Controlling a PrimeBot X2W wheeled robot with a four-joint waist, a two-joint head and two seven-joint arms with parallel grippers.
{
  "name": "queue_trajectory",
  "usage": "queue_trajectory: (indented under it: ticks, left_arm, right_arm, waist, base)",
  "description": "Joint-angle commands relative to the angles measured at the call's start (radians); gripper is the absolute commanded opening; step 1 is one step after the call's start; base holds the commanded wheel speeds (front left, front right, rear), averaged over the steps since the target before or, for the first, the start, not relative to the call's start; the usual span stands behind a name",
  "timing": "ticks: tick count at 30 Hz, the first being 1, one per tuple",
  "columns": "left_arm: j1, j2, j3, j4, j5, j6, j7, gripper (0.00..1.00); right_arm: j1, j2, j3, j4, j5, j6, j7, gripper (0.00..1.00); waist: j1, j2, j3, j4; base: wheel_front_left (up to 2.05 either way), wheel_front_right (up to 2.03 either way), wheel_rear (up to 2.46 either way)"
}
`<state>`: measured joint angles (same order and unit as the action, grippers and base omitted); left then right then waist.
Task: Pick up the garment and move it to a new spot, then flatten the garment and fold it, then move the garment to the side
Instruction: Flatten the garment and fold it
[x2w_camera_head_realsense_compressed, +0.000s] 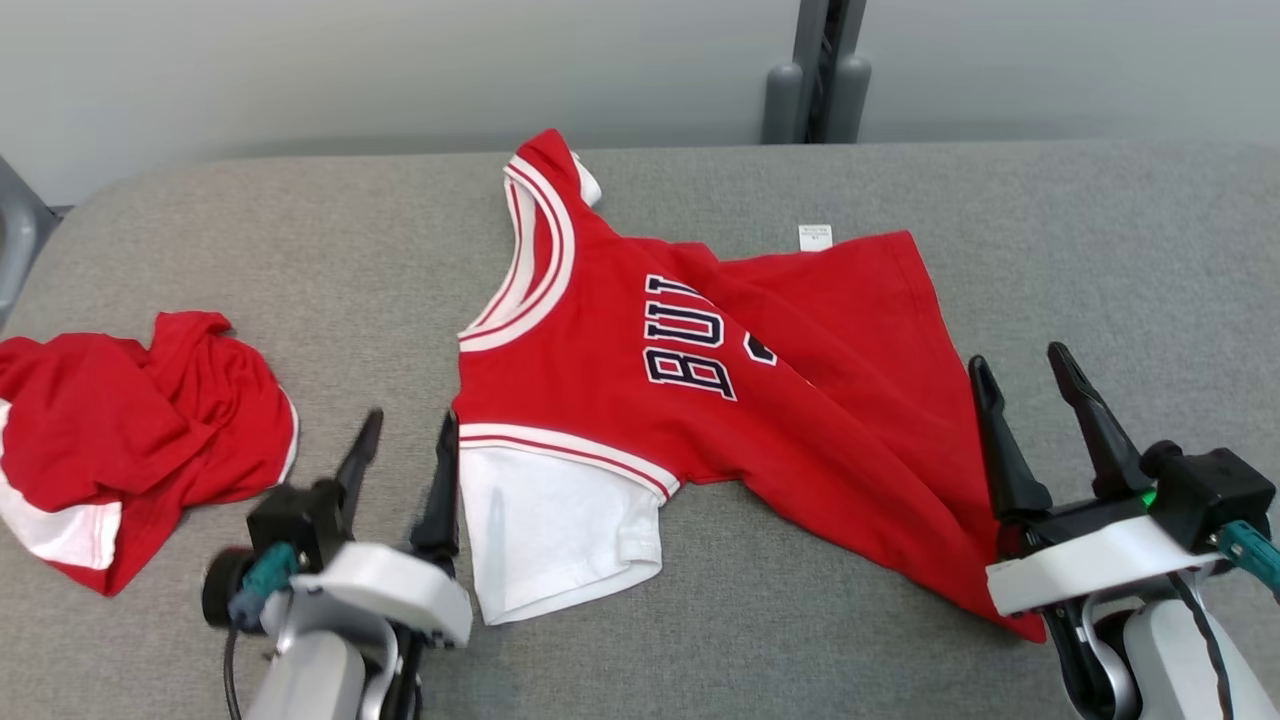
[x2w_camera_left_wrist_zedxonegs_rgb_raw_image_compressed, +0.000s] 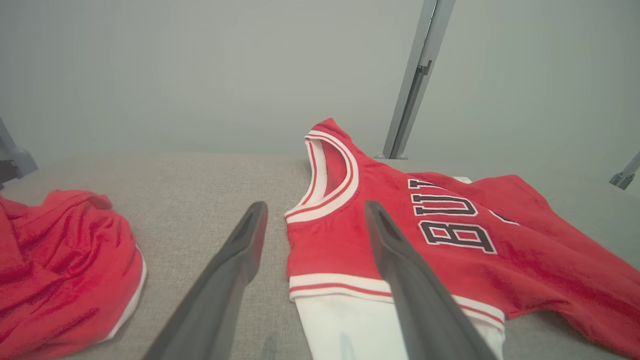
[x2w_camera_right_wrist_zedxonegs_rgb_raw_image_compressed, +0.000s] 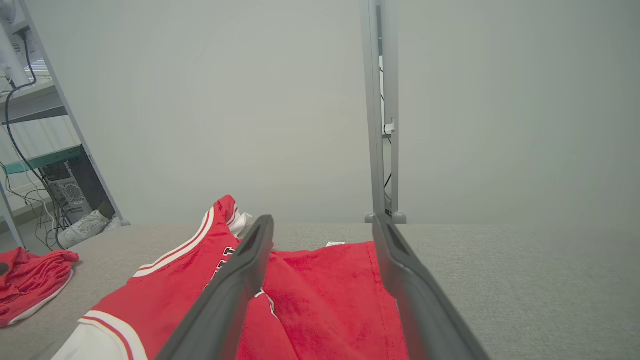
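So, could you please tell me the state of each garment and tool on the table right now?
jersey: spread out face up, lettering showing, lower part creased and overlapped, not yet folded.
red heap: crumpled, on the table left of the jersey.
left tool: open, empty, beside the jersey's sleeve.
right tool: open, empty, at the jersey's hem.

A: garment (x2w_camera_head_realsense_compressed: 820, 340)?
B: red knit cloth, matt, soft. white sleeve (x2w_camera_head_realsense_compressed: 550, 530) at its 7 o'clock, same cloth.
A: tabletop (x2w_camera_head_realsense_compressed: 300, 250)?
B: grey woven fabric, coarse, matt.
A: fingers (x2w_camera_left_wrist_zedxonegs_rgb_raw_image_compressed: 235, 270)?
B: dark plastic, smooth, dull sheen. post (x2w_camera_right_wrist_zedxonegs_rgb_raw_image_compressed: 370, 125) at 12 o'clock: grey painted metal, satin.
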<state>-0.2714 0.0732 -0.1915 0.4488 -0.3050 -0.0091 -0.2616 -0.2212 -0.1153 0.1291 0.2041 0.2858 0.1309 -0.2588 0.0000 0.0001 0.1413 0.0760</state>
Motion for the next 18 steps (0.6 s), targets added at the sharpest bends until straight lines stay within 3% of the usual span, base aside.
queue_trajectory:
  ticks: [1,10,18]
  left_arm:
    - [0.03,-0.004,-0.004,-0.004,-0.015,-0.007,-0.005,1.0]
    - [0.106,-0.018,-0.066,0.031,-0.11,-0.008,0.036,1.0]
    - [0.111,-0.019,-0.122,0.06,-0.126,0.029,0.135,1.0]
  right_arm:
    - [0.015,-0.003,-0.017,0.003,-0.018,0.0,0.0,1.0]
    - [0.02,0.028,-0.051,-0.007,-0.051,0.0,0.014,1.0]
    - [0.023,0.036,-0.058,-0.02,-0.058,0.0,0.016,1.0]
  waist:
    - [0.0,-0.0001,-0.027,0.02]
    - [0.0,-0.0001,-0.044,0.023]
    - [0.0,-0.0001,-0.024,0.012]
  base:
    - [0.0,0.0,0.0]
    - [0.0,0.0,0.0]
    - [0.0,0.0,0.0]
